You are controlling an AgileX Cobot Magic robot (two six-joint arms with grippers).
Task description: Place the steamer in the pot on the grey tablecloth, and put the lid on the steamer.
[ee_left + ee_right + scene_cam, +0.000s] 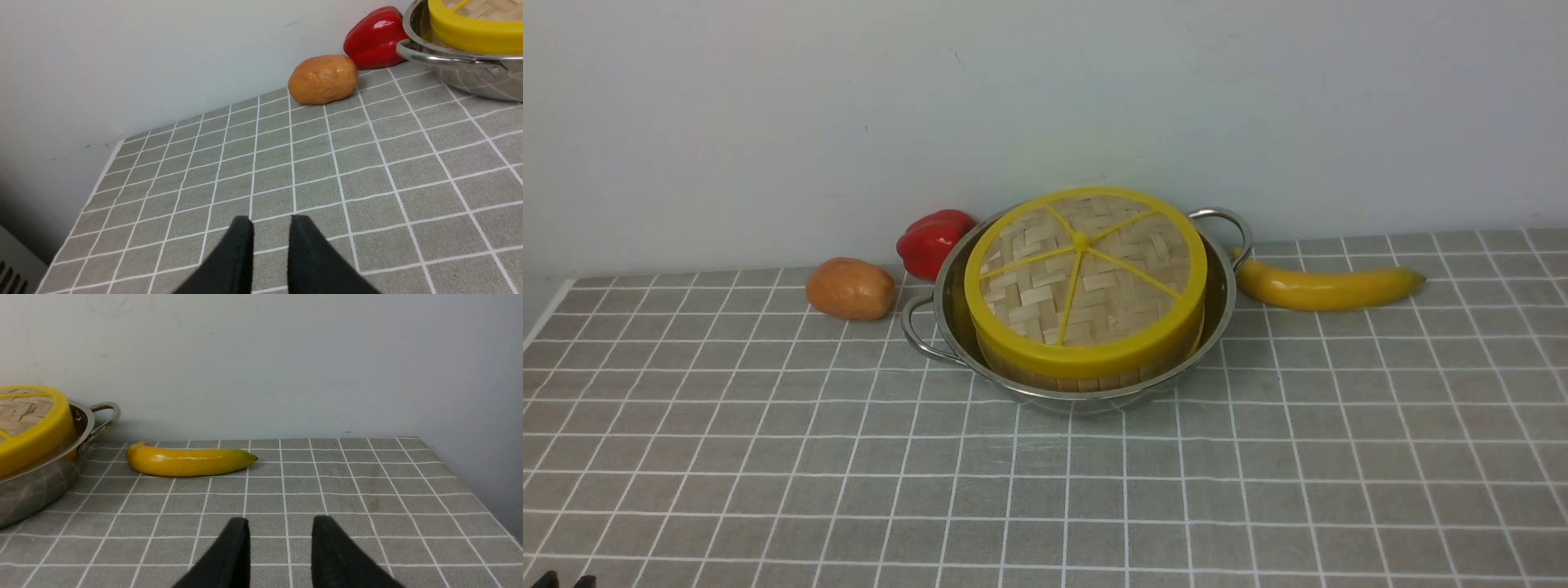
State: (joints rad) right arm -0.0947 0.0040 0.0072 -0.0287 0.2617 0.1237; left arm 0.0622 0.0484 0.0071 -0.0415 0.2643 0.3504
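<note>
Already the lid (1086,273) sits on the steamer (1086,371) in the pot (1217,314) on the tablecloth (1045,490), slightly tilted. Both the left gripper (271,224) and right gripper (280,524) hang released, empty, well apart from it; levelling the lid may remain.

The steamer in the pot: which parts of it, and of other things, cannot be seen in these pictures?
- Steamer floor and inside: front view, hidden by the lid on top.
- Steamer's lower wall and seating: hidden by the pot rim.
- Red pepper: front view, partly behind the pot.
- Pot: cut off by the picture edge in both wrist views.
- Left claw and right claw: only fingertips show, apart, holding nothing.
</note>
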